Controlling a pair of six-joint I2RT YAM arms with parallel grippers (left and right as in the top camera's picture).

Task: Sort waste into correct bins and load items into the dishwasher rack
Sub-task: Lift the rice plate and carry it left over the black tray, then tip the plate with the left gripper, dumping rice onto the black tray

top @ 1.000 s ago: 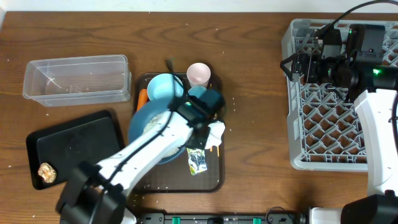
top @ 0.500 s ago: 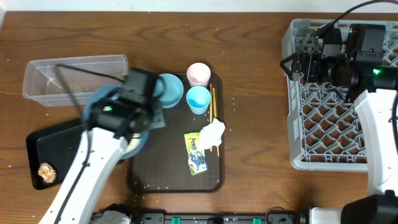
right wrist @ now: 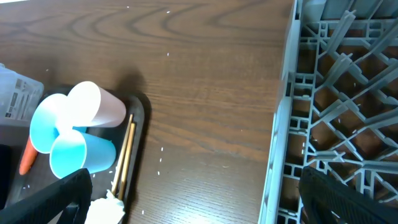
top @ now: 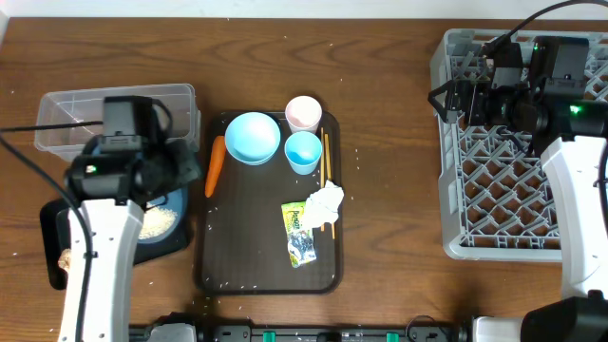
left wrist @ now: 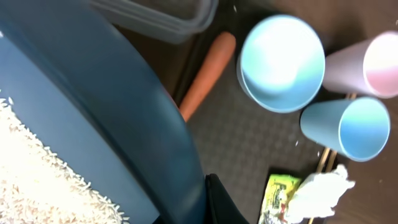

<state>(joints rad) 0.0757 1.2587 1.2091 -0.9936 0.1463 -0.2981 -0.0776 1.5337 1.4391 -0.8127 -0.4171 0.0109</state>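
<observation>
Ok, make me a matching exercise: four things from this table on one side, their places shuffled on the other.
Things:
1. carrot
2. blue plate
3. pink cup
4. wrapper

Places:
A. right beside the napkin
B. at the far edge of the brown tray
C. held in the left gripper
D. along the brown tray's left edge

Pairs: 1-D, 2-C, 3-B, 4-A

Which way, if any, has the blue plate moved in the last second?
Yes. The plate has gone left, off the brown tray, and is now over the right end of the black tray.
</observation>
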